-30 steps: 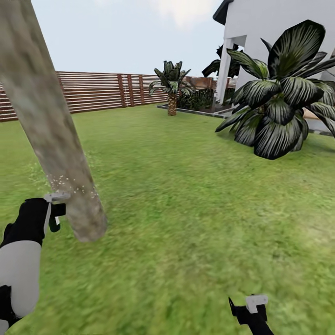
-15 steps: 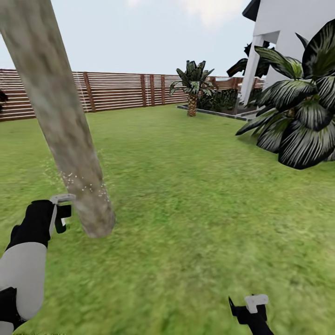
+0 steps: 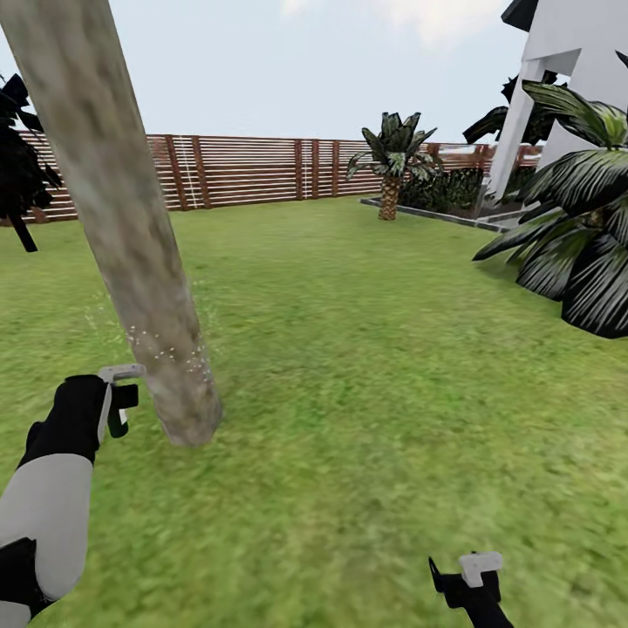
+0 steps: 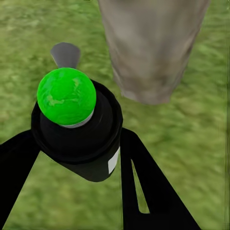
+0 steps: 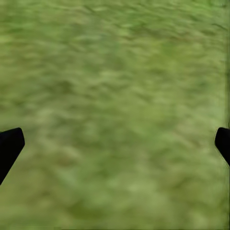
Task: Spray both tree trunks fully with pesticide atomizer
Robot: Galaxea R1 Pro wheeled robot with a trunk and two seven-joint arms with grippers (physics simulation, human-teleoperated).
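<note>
The spraying step appears to be in hand: a small black bottle-shaped pesticide atomizer (image 4: 79,139), seen here with a bright green rounded top, is gripped between the two black fingers of the left gripper (image 4: 76,158) and is pointed at the base of a thick, mottled pale grey-brown tree trunk (image 3: 131,235). In the head view, the left gripper (image 3: 118,403) is held just beside the trunk's lower end, low over the green lawn (image 3: 375,366), on a white and black forearm that is raised and bent forward. Fine pale specks are seen scattered across the lower trunk, which suggests a spray mist, though coverage cannot be judged with certainty. The next move is likely to call for the nozzle to be swept higher and around the trunk, since only the low part seems speckled, and a second tree must be treated afterwards. The right gripper (image 3: 467,580) is held low near the robot's body over grass, its black fingertips (image 5: 10,146) spread wide apart and holding nothing. A brown horizontal-slat wooden fence (image 3: 262,170) is seen ringing the lawn behind.
</note>
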